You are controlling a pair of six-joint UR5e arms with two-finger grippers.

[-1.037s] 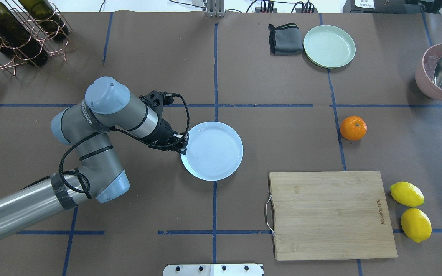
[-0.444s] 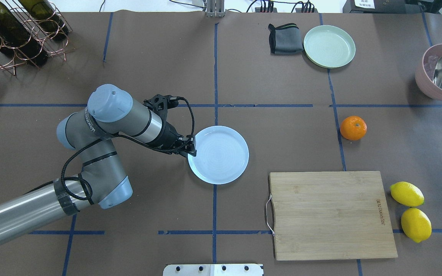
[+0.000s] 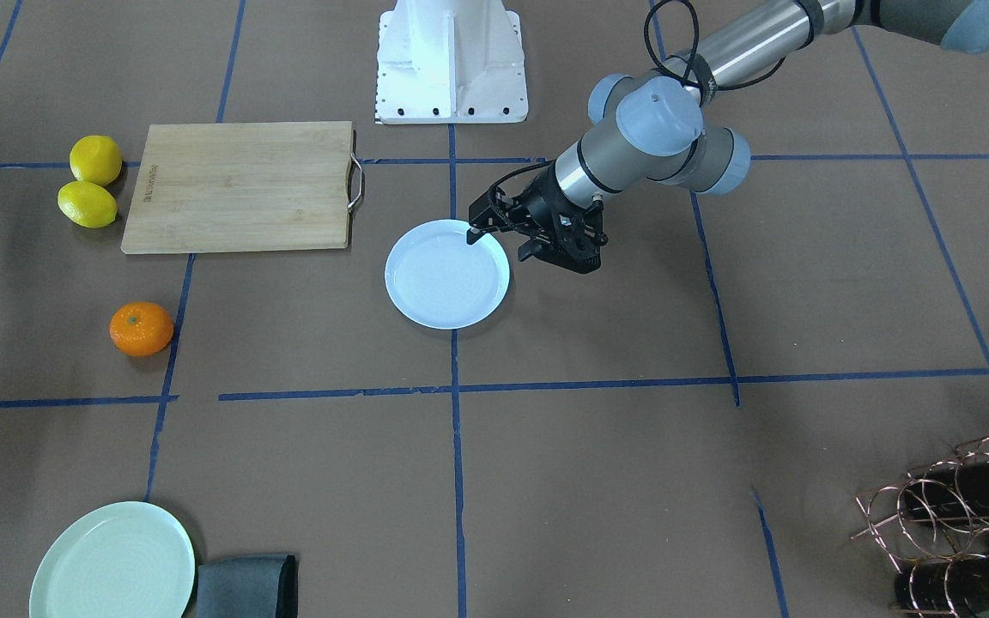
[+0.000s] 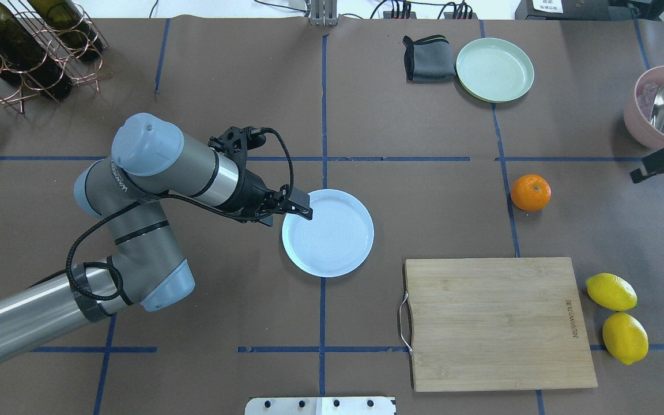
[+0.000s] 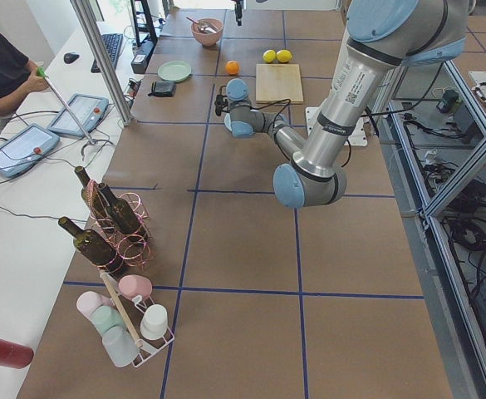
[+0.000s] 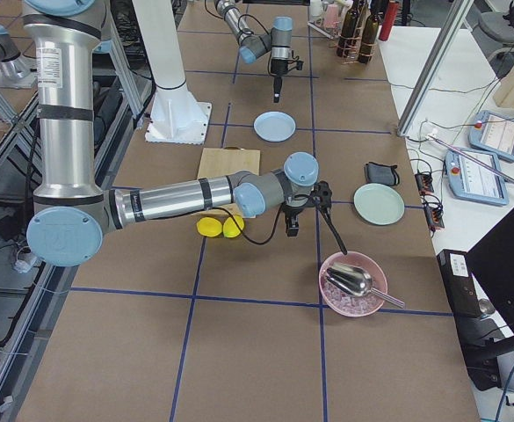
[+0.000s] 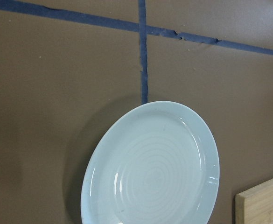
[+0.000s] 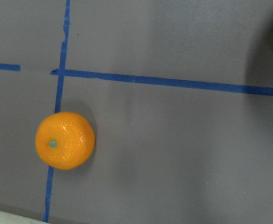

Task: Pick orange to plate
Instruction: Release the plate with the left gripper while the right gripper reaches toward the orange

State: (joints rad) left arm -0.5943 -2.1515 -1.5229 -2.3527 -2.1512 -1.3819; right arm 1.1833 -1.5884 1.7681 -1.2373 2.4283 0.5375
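The orange [image 4: 531, 192] sits alone on the brown table at the right, on a blue tape line; the right wrist view has it at lower left [image 8: 65, 140]. The bluish-white plate [image 4: 332, 236] lies near the table's middle and shows at the lower middle of the left wrist view [image 7: 150, 172]. My left gripper [image 3: 501, 242] hovers open over the plate's rim on the robot's left, one finger above the plate and one outside it. My right gripper [image 4: 655, 166] enters at the right edge, well to the right of the orange; whether it is open or shut does not show.
A wooden cutting board [image 4: 496, 323] lies right of the plate, with two lemons [image 4: 611, 291] beyond it. A pale green plate [image 4: 494, 69] and grey cloth [image 4: 427, 59] lie at the far side. A pink bowl with a scoop [image 4: 663, 109] stands far right, a wine rack [image 4: 26, 46] far left.
The left gripper slid the plate a little to the right, then let go of its rim and opened. The right gripper has come into view at the right edge.
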